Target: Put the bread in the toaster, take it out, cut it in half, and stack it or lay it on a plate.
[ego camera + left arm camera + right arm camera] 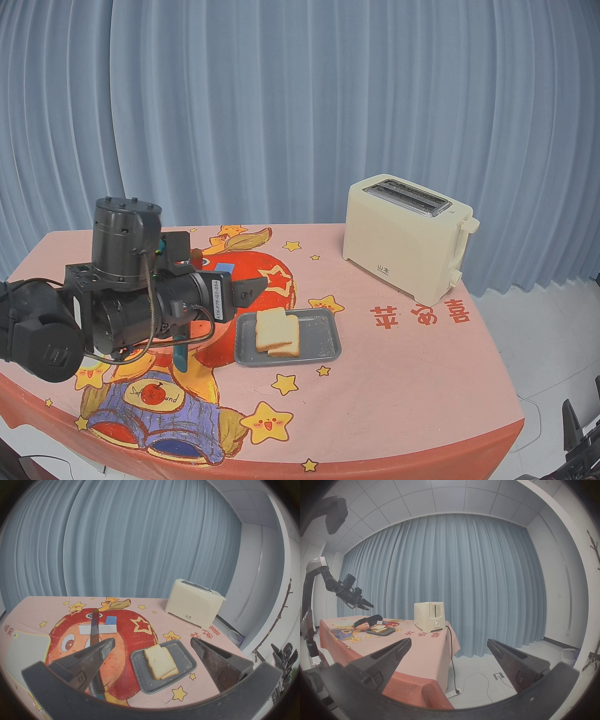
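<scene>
Two overlapping slices of bread (277, 331) (161, 662) lie on a grey tray (322, 350) (142, 673) in the middle of the table. A cream toaster (406, 240) (193, 605) (429, 617) stands at the back right, both slots empty. My left gripper (253, 292) (152, 642) hangs open just left of the tray, above it, with nothing between its fingers. A knife (94, 627) rests on a white and blue holder (107, 625) left of the tray. My right gripper (448, 642) is open and empty, low beside the table's right end.
A pale cutting board (26, 650) lies at the table's left side. The toaster's cord (452, 667) runs down to a floor socket. Curtains close off the back. The pink tablecloth (400, 381) is bare in front of the toaster.
</scene>
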{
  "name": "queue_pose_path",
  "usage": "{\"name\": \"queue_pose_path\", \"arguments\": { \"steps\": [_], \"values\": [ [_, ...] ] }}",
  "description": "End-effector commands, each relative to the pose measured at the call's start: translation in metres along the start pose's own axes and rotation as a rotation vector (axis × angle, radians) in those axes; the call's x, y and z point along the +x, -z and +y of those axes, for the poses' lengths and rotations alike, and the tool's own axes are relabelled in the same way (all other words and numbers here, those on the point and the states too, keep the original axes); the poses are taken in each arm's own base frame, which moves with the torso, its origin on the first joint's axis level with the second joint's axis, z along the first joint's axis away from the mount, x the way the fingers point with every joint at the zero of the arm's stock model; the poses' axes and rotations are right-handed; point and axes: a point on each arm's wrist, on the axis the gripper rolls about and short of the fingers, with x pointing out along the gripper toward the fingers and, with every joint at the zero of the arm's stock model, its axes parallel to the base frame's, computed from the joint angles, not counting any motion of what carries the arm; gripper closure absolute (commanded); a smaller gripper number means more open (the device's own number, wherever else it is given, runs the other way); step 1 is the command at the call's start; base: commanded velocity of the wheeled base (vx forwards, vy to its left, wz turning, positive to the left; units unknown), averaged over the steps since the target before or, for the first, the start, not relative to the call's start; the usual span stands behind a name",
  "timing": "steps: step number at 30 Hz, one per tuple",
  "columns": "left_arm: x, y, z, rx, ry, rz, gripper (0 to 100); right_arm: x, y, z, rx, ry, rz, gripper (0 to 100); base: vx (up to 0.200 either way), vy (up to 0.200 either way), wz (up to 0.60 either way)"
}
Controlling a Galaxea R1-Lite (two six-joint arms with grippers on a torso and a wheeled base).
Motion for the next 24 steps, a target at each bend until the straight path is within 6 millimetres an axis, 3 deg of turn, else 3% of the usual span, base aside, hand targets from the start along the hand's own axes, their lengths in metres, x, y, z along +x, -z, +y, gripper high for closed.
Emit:
{"name": "queue_pose_path", "arguments": {
  "steps": [1, 12, 20, 24],
  "values": [
    [-0.023, -0.007, 0.001, -0.008, 0.002, -0.055, 0, 0.001, 0.005, 0.000, 0.000, 0.000, 0.009, 0, 0.000, 0.000, 0.00],
    [-0.055, -0.011, 0.005, -0.009, 0.012, -0.123, 0, 0.001, 0.005, 0.000, 0.000, 0.000, 0.009, 0, 0.000, 0.000, 0.00],
    [-0.063, -0.017, 0.028, 0.026, -0.068, -0.192, 0, 0.001, 0.005, 0.000, 0.000, 0.000, 0.009, 0, 0.000, 0.000, 0.00],
    [-0.063, -0.016, 0.040, 0.037, -0.096, -0.307, 0, 0.001, 0.005, 0.000, 0.000, 0.000, 0.009, 0, 0.000, 0.000, 0.00]
  ]
}}
